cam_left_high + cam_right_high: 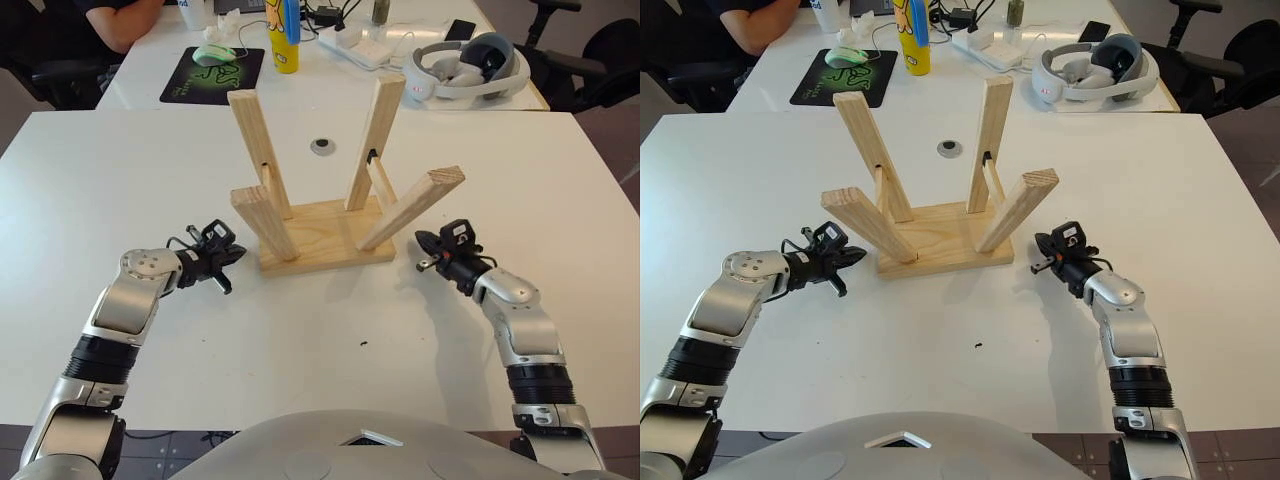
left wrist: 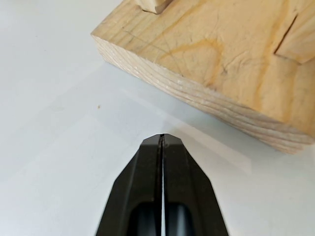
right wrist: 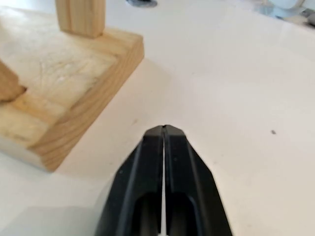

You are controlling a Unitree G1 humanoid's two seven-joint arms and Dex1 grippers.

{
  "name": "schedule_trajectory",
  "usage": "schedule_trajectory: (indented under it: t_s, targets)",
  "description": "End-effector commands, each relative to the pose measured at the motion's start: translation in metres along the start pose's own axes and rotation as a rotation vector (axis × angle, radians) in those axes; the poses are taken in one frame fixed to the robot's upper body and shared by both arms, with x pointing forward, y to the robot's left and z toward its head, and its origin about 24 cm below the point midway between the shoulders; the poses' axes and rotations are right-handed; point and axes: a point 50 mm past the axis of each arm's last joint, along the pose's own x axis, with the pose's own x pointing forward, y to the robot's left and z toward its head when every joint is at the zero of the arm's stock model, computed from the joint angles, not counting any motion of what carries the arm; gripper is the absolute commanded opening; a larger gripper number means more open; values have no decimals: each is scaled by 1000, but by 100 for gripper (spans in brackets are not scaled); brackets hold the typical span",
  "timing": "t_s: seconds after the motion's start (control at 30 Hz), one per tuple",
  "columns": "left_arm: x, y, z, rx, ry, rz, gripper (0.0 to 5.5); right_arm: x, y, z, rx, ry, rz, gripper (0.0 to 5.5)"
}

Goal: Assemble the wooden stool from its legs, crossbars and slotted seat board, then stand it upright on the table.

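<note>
Pale wooden stool (image 1: 940,235) upside down between the two black grippers, slotted seat board (image 2: 221,59) flat on white table (image 1: 120,170), four legs (image 1: 262,150) up, the two nearest leaning outward. Left gripper (image 2: 162,139) clenched, fingers pressed together along a hairline seam, holding nothing, tips just short of the board's near edge, no contact. Right gripper (image 3: 164,129) likewise pressed closed and empty, low over the tabletop, board's corner just ahead and to one side, apart from it; slanting leg (image 1: 415,208) just above and beyond its tips.
</note>
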Motion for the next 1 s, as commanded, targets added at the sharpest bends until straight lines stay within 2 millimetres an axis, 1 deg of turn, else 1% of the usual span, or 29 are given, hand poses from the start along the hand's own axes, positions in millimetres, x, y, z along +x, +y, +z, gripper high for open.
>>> schedule_trajectory:
  t_s: [0.03, 0.13, 0.2, 0.4, 0.5, 0.57, 0.67, 0.83, 0.9, 1.0]
  targets:
    - [5, -8, -11, -17, 66, -50, 1, 5, 18, -15, -50, 104, 82, 0]
    - [7, -12, -10, -22, 58, -73, 1, 9, 27, -16, -57, 105, 132, 0]
    - [10, -15, -9, -25, 50, -86, 1, 10, 29, -16, -60, 105, 151, 0]
    - [19, -24, -6, -35, 17, -150, 1, 4, 32, -12, -77, 100, 205, 0]
    - [20, -29, -6, -51, -1, -183, 1, 2, 39, -8, -70, 65, 263, 0]
    - [18, -31, -6, -59, -9, -195, 1, -5, 44, -10, -52, 48, 293, 0]
    - [15, -33, -10, -65, -4, -215, 1, -17, 54, -19, -16, 52, 337, 0]
    - [3, -48, -18, -53, 27, -273, 1, -36, 64, -27, 23, 74, 374, 0]
    - [-1, -56, -20, -54, 40, -292, 1, -42, 63, -31, 41, 85, 359, 0]
    - [-3, -60, -20, -59, 40, -300, 1, -47, 61, -32, 48, 91, 346, 0]
